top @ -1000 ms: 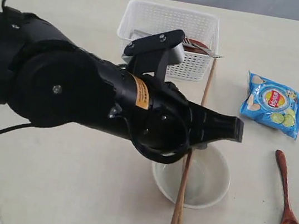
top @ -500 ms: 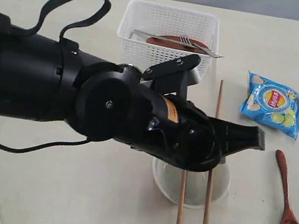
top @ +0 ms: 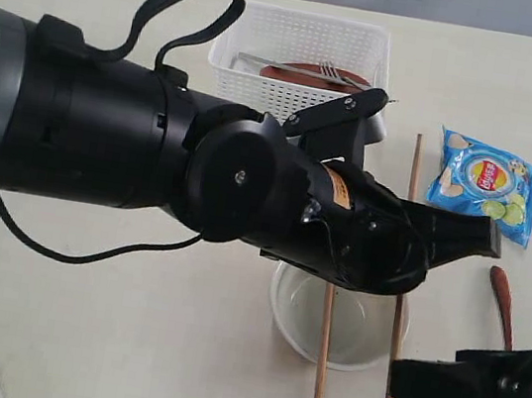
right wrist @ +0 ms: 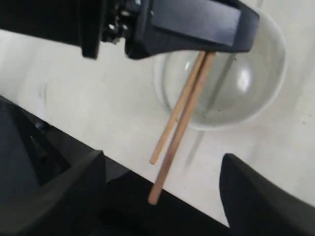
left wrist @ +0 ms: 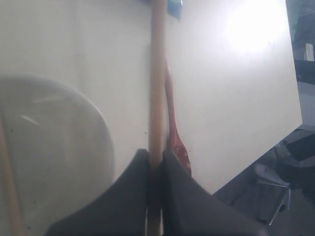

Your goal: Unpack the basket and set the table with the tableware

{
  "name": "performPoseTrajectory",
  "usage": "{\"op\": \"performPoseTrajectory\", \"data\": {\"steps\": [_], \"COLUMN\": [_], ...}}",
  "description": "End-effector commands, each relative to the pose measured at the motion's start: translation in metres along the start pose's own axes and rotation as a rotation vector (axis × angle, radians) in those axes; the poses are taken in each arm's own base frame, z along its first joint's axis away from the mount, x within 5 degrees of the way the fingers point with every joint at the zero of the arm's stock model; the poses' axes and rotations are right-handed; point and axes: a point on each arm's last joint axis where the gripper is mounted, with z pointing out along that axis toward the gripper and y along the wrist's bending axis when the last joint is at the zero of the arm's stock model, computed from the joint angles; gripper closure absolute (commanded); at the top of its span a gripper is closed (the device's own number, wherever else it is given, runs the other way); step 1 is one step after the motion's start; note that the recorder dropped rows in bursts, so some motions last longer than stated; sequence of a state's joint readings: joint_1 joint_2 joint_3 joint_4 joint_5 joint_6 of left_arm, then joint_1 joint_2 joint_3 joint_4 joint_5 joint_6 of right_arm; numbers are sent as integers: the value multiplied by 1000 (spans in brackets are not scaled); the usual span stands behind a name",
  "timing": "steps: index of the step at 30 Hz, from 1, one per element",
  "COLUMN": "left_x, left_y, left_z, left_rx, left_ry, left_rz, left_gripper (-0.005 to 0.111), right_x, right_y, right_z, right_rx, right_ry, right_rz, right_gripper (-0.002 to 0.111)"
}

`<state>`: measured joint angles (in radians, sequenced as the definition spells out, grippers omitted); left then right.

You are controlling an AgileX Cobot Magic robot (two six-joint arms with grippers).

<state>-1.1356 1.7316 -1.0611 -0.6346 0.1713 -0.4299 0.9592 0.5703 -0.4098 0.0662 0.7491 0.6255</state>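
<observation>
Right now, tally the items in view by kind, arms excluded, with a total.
Chopstick: 2
Bowl: 1
Wooden spoon: 1
Chips bag: 1
Basket: 1
Plate, in the basket: 1
Fork, in the basket: 1
Knife, in the basket: 1
Total: 9

Spoon [top: 503,297] — bowl end hidden behind the right gripper [top: 414,383]

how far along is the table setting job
Done: bowl and spoon sit on the table, one chopstick across the bowl. In hand: left gripper shut on the second chopstick. Left: plate and steel cutlery in the basket.
</observation>
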Motion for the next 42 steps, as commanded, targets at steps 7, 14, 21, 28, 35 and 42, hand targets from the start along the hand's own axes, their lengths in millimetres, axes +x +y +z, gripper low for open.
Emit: {"op": "performPoseTrajectory", "data": {"steps": [7,14,21,28,35,42], "left_x": [0,-1,-1,-1,-8,-18], "left_y": [-2,-2,-2,-2,3,6], "left_z": [0,0,0,0,-1,-6], "left_rx": [7,8,10,11,-4,0], "left_ry": [-7,-11,-13,-13,-11,-28], "left_rz": [4,4,4,-10,-99,-129], "left_gripper": [107,107,107,107,107,107], "right_x": [-9,-10,-12,-11,-8,-4], "right_y": [8,8,9,8,6,1], "right_z": [28,42,44,39,26,28], "right_rx": [14,55,51,42,36,65], "right_ry": [45,93,85,70,46,58], "right_rz": [36,45,48,59,74,82], "right_gripper": [61,65,64,51,51,53]}}
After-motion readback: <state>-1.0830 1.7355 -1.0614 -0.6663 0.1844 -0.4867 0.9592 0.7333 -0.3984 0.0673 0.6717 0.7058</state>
